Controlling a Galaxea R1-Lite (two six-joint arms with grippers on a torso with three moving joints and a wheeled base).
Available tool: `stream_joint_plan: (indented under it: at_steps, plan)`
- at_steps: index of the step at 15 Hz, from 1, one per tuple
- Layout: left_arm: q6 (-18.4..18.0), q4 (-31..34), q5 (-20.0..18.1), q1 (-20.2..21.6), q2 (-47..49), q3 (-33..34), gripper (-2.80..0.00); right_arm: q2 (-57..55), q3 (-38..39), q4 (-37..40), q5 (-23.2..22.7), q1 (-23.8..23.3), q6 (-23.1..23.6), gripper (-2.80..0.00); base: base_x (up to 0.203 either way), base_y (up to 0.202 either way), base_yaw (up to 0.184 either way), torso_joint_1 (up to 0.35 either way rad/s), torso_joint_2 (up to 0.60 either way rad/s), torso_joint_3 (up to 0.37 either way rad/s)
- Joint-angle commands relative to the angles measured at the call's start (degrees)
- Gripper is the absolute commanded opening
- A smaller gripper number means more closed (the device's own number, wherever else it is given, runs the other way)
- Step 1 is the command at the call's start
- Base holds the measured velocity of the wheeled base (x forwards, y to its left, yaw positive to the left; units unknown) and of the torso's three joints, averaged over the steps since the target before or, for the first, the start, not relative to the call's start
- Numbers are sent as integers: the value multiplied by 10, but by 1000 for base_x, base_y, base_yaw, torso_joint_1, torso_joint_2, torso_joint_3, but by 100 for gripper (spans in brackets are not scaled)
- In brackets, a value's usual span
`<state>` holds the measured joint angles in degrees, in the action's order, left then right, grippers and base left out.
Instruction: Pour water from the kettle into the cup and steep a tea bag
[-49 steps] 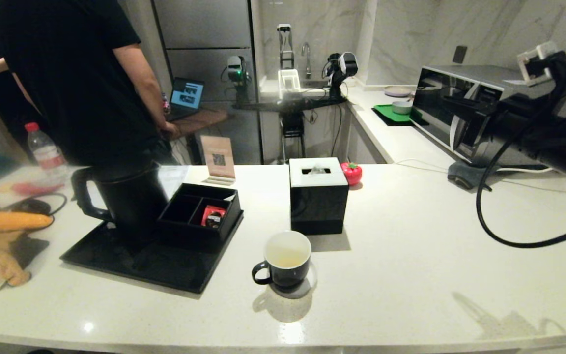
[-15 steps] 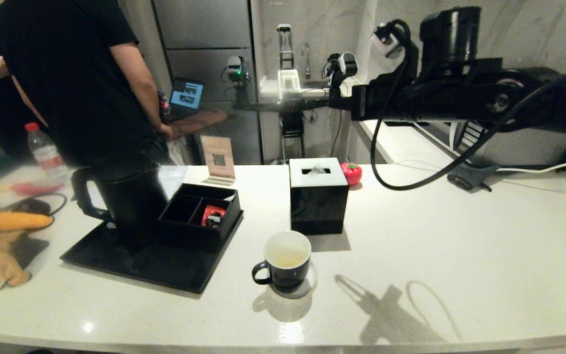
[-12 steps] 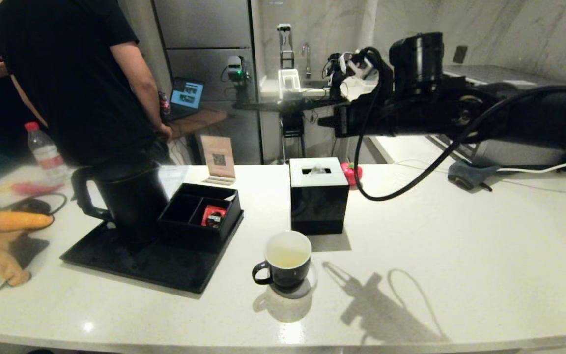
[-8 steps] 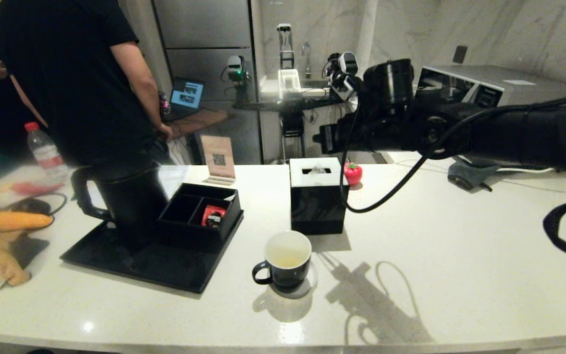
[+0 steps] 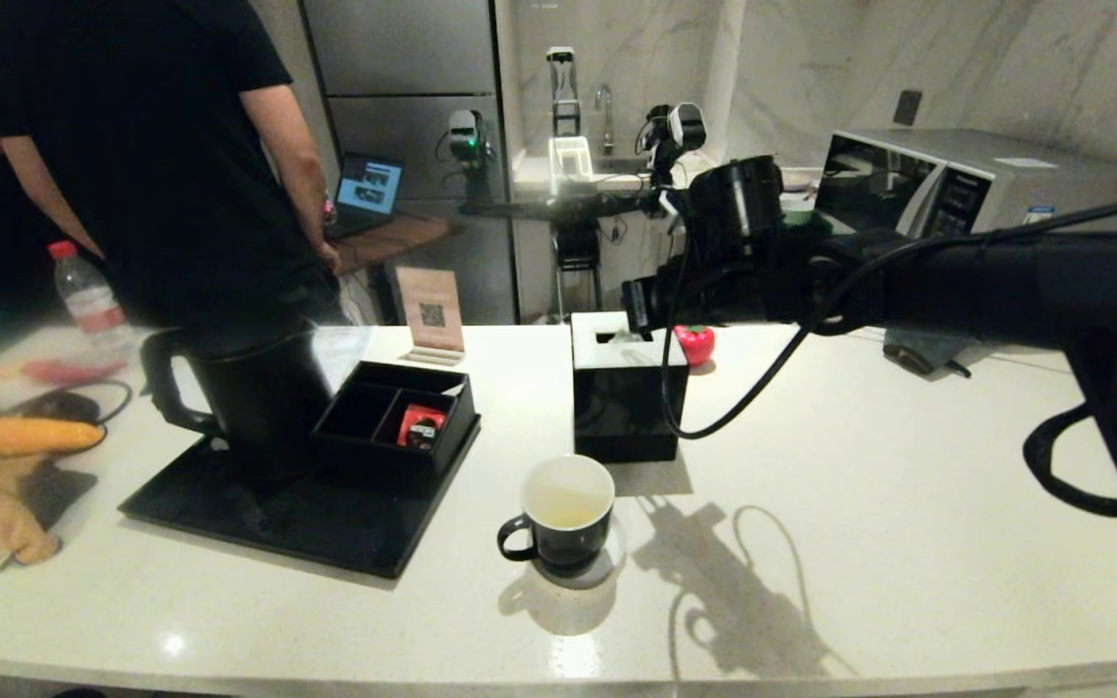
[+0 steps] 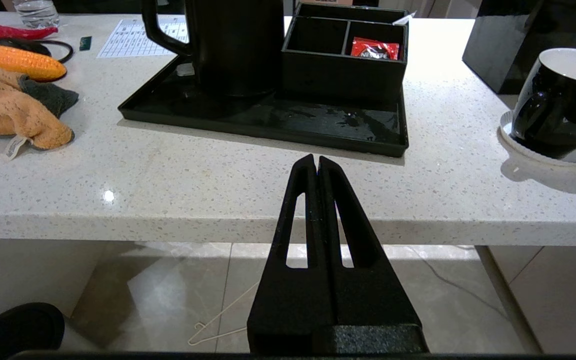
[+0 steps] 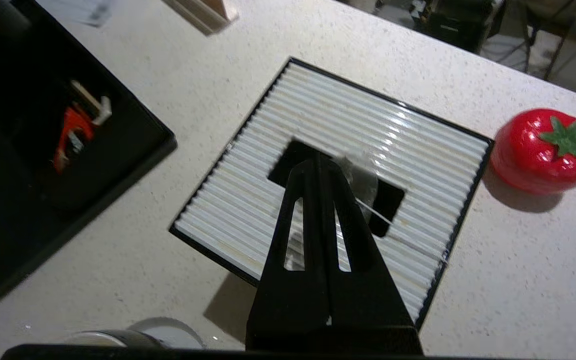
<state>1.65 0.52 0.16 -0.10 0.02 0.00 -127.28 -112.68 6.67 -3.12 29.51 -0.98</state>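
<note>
Left to right, we see the kettle [image 5: 263, 393] on the black tray [image 5: 258, 523] at nine o'clock, the cup [image 5: 563, 511] of yellowish water [image 5: 558, 512] centre. Our right gripper [image 7: 319, 161], fingers pressed together and empty, hangs over the tissue box [image 5: 628, 388], where the tea bag [image 7: 360, 180] lies. Our left gripper [image 6: 316, 162], likewise closed, is parked in front of the counter edge [image 6: 218, 225].

White speckled countertop [image 5: 859, 465]; bearing black tray [image 5: 229, 514] at left, tissue box [image 5: 628, 407] centre, saucer [image 5: 612, 562] lower centre, tomato timer [image 5: 694, 342] behind.

The red packet [image 6: 374, 49] in the black compartment box [image 6: 344, 75] bears the brand "NESCAFÉ". The tan stand-up card [image 5: 430, 312] carries a QR code.
</note>
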Motion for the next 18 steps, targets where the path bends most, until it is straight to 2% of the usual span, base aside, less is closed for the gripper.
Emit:
stream_joint_plan:
  at_steps: [1,3,18]
  plan:
    - [0,0,0,0,0,0,-280,-7,0,13,22,0,12,-280,0,0,0,0,0,0]
    - [0,0,0,0,0,0,-280,-14,0,14,38,0,15,-280,0,0,0,0,0,0]
    - [0,0,0,0,0,0,-280,-42,0,5,42,0,16,-280,0,0,0,0,0,0]
